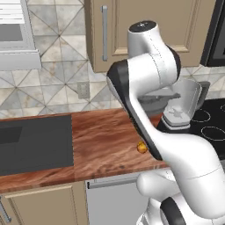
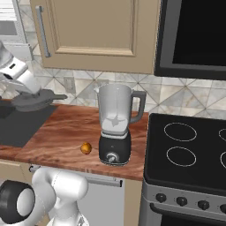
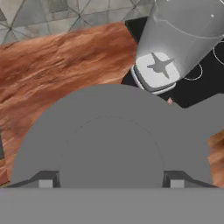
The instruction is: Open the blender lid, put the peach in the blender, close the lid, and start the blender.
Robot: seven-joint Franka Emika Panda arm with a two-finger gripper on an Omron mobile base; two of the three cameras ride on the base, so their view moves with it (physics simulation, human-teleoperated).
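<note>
One blender, at the counter's right end beside the stove; jar uncovered, nothing inside but the blade. One blender lid, off the jar, held up over the counter's left part by the gripper, whose jaws are clamped on it. The hand view adds the lid's broad top side and a look down into the jar. One peach, near the counter's front edge, just left of the blender base.

A reddish wood-grain countertop runs beneath tan wall cabinets — behind it, a grey geometric-tiled backsplash. To the right sits a black stove with ring burners; far left, a dark sink.
</note>
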